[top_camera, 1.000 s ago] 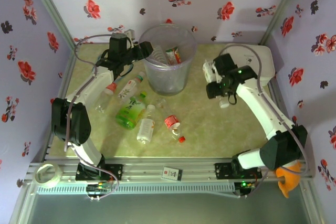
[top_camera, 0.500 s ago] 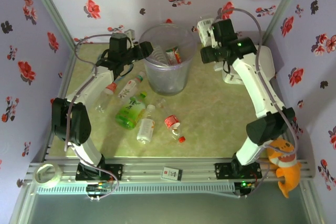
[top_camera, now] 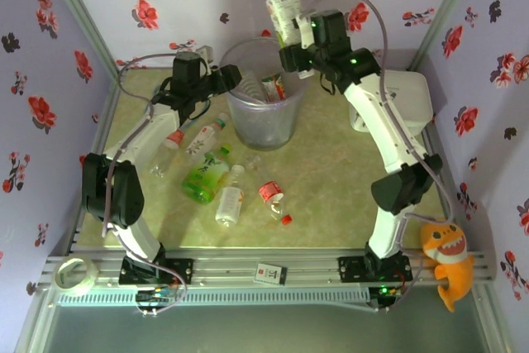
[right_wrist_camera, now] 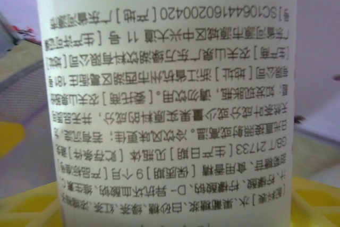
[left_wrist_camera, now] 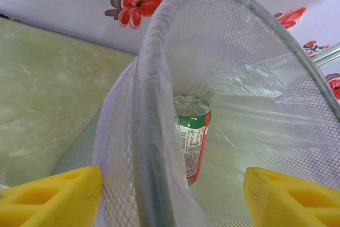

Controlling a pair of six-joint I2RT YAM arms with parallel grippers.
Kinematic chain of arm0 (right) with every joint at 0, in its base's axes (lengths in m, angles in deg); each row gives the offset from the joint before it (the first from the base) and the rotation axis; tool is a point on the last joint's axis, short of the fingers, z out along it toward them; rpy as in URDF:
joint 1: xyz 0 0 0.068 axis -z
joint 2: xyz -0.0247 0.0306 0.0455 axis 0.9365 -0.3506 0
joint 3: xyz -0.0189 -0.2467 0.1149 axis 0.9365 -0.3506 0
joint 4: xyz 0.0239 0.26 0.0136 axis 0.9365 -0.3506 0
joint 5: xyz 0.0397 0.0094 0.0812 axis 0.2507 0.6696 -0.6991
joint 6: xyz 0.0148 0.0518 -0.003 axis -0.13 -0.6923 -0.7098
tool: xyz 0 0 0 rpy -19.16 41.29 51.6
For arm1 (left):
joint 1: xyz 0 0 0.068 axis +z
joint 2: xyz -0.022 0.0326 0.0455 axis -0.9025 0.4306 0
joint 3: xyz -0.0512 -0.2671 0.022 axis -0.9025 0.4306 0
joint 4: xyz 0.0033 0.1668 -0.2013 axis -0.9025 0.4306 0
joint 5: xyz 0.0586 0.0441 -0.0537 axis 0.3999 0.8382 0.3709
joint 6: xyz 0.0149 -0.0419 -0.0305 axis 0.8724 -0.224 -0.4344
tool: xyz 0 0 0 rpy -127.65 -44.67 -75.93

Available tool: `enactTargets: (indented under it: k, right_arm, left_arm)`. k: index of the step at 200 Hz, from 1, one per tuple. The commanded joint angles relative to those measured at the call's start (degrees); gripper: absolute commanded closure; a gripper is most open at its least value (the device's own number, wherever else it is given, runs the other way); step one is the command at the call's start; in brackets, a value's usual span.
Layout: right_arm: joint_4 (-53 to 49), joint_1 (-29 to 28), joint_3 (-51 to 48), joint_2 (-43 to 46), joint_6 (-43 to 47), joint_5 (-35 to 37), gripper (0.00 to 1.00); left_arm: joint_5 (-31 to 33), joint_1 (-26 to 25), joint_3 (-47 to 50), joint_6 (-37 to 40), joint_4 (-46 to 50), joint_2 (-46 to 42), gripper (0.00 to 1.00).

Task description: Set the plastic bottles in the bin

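Bottles lie scattered on the pale green worktop, near and left of the tall round translucent grey-lavender plastic bin. They are a clear bottle with a bright green label, a white-labelled bottle just beside it, a red-labelled bottle to the right, and a red-capped bottle and a slim white-labelled bottle by the left arm. A red cap sits on the red-labelled bottle's near end. A white rounded box stands far right behind the right arm. An orange fish toy hangs at the near right corner and a tape roll rests near left.

Inside the bin leans a green-and-red labelled bottle.

The right claw is clamped on a clear plastic bottle with a white printed label, held in the air above the bin's far right rim. Its label carries dense black Chinese print, with "SC10644160200420" and "GB/T 21733" legible.

The right arm reaches high and leftward. The left arm stretches far, with the left claw at the bin's left rim. Its yellow fingers stand apart, the rim between them and touching neither.
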Motion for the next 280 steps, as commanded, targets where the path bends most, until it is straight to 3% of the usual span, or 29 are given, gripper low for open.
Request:
enactTargets:
  k: [1, 58, 151, 203, 250, 268, 280]
  right_arm:
    - [1.7, -1.5, 4.5, -4.0, 1.7, -4.4, 0.26]
    - [-0.7, -2.2, 4.8, -10.7, 2.6, -8.4, 0.25]
    - [-0.8, -2.1, -3.3, -12.7, 4.9, -10.4, 0.21]
    - [-3.2, -1.0, -0.9, -15.7, 3.7, -11.9, 0.11]
    - [-3.9, -0.5, 0.6, -17.0, 3.1, -12.0, 0.15]
    - [-3.6, -0.5, 0.9, -16.8, 3.1, -12.2, 0.12]
    - [-3.6, -0.5, 1.7, -16.5, 3.0, -12.3, 0.05]
  left_arm:
    - [-1.3, -0.7, 0.0, 0.2, 2.3, 2.6, 0.28]
    - [-1.2, -0.7, -0.2, 0.2, 2.1, 2.6, 0.28]
    - [-1.2, -0.7, -0.2, 0.3, 1.9, 2.9, 0.28]
    - [-1.2, -0.6, -0.1, 0.3, 2.0, 2.7, 0.28]
    - [-1.2, -0.6, -0.1, 0.3, 2.0, 2.8, 0.28]
    - [-1.2, -0.7, -0.1, 0.4, 2.2, 2.7, 0.28]
    - [-1.2, -0.7, -0.1, 0.6, 2.2, 2.7, 0.28]
